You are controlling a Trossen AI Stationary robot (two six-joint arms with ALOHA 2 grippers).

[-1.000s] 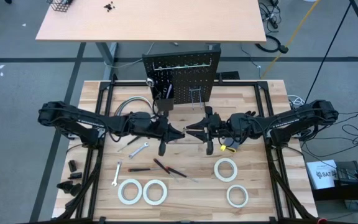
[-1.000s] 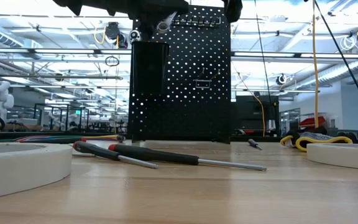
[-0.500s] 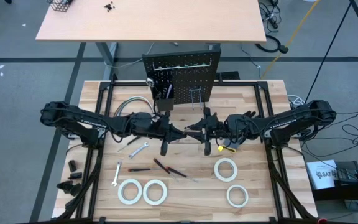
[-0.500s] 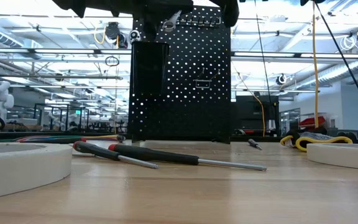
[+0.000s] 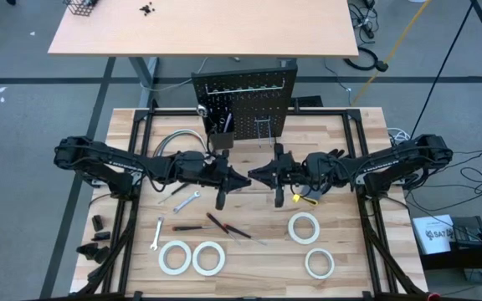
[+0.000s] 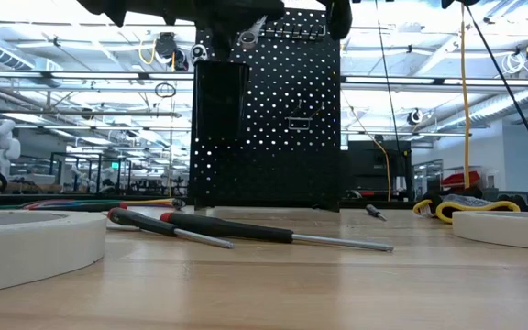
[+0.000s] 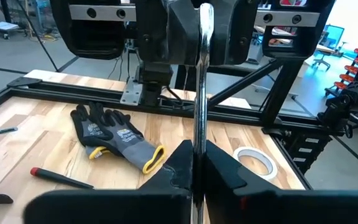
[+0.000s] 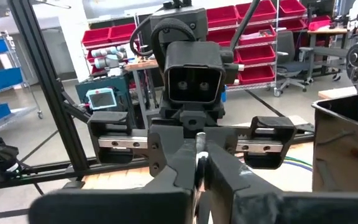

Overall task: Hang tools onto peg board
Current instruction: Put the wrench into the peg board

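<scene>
A silver wrench (image 7: pixel 199 93) is held above the middle of the table between my two grippers, which face each other. My left gripper (image 5: pixel 242 178) is shut on its shaft and my right gripper (image 5: pixel 255 175) on its upper end. One wrench end (image 6: pixel 246 38) shows in the low view in front of the black peg board (image 5: pixel 245 99), which stands upright at the table's far edge with a small black bin (image 5: pixel 220 125) on it. Two more wrenches (image 5: pixel 188 201), screwdrivers (image 5: pixel 224 224) and several white tape rolls (image 5: pixel 209 257) lie on the table. My left gripper pinches the wrench's shaft (image 7: pixel 197 146) between its two fingers, coming level from the table's left. The shaft stands upright across the fingers, its upper end at the other gripper, clear of the table. My right gripper pinches the wrench's other end (image 7: pixel 204 25) between its two fingers (image 8: pixel 219 163), coming level from the table's right. The wrench is lifted clear of the table.
A black-and-yellow glove (image 5: pixel 308 198) lies under my right arm. A curved grey cable bundle (image 5: pixel 174 140) lies at the far left. A red-handled screwdriver (image 7: pixel 61 177) and a tape roll (image 7: pixel 253 158) lie on the near half. A dark frame runs round the table's edges.
My right gripper has gone toward the table's left, up to my left gripper, and its fingers have come together on the wrench's free end. My left gripper has kept its hold.
</scene>
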